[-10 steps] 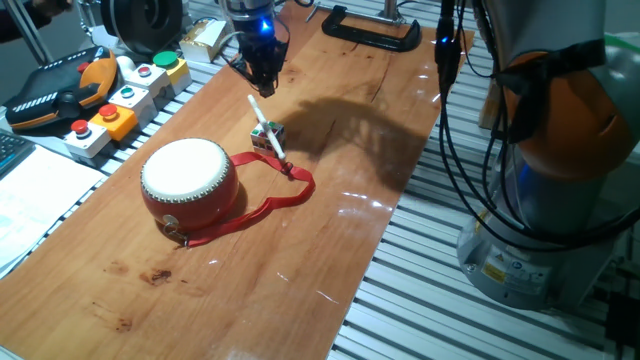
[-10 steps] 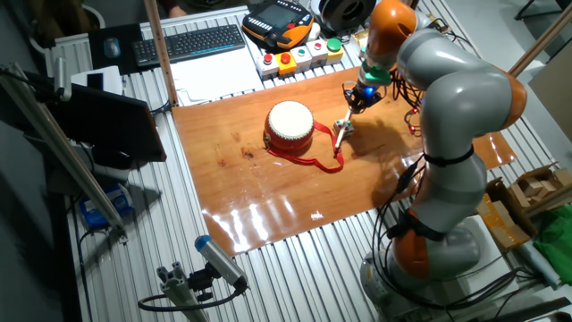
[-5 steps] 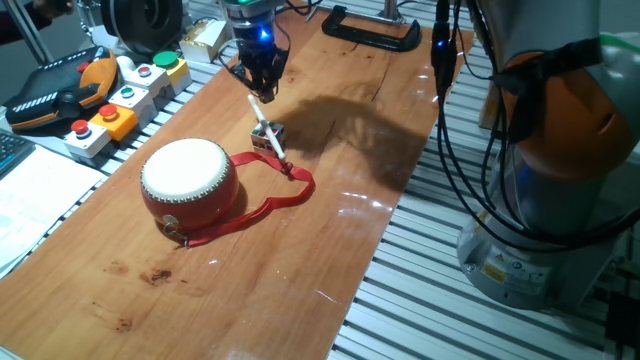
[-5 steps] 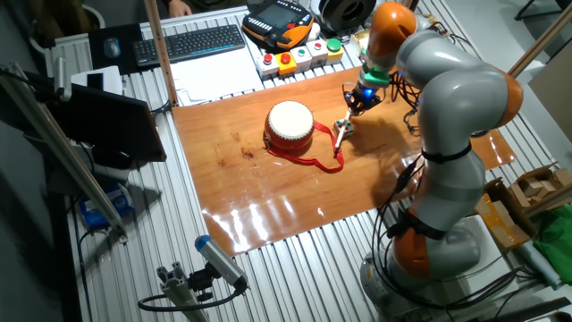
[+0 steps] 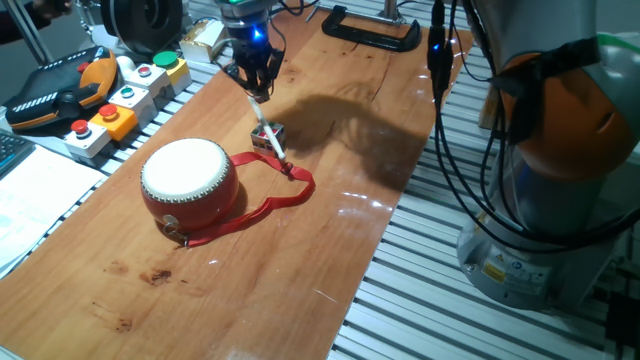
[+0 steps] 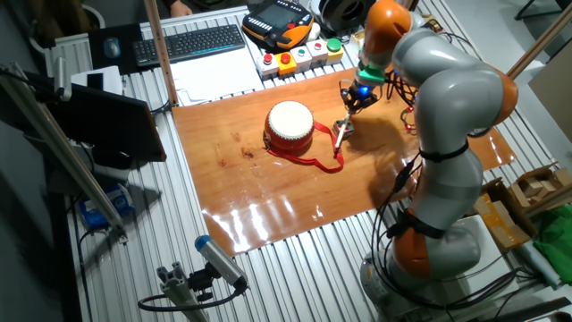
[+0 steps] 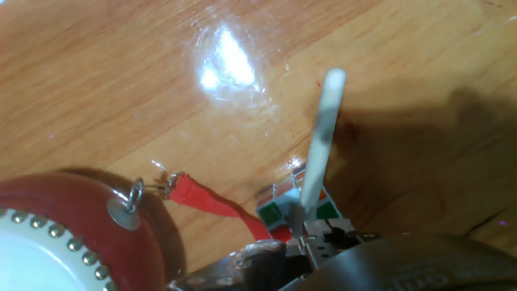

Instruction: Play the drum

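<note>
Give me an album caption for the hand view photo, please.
Looking down past a slim white stick leaning on a small multicoloured puzzle cube, beside the squat red drum on a glossy wooden table.

We are finding no text, label, brand, number or sign that can be read in any of the three views. We are seeing a pale sticker (image 5: pixel 497 268) on the base of the robot arm (image 5: pixel 540 180) in one fixed view, but whatever is printed on it is too small and blurred to make out. We are also seeing coloured buttons on the control boxes (image 5: pixel 120 95) at the table edge, and any markings beside them are showing too small for us to tell.
</note>
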Available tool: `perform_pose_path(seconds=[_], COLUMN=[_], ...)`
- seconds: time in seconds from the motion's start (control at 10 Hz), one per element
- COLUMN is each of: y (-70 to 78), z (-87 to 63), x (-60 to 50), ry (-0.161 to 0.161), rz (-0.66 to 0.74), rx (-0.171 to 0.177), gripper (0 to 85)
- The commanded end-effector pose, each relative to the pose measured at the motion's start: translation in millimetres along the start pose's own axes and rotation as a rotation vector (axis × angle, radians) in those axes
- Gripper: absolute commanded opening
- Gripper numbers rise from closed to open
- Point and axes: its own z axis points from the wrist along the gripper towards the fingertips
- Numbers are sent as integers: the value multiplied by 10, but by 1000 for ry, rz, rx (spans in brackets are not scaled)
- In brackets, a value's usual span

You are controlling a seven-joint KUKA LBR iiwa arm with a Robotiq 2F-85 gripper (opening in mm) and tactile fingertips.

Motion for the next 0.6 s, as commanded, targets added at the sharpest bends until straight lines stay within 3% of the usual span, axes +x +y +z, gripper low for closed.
perform_pose_path(seconds=[0.0,0.5], y=[-6,32], z=[-4,15], x=[-11,-50], ry=[1,-4], rz=[-1,-2], rx=[0,12], gripper=[7,7])
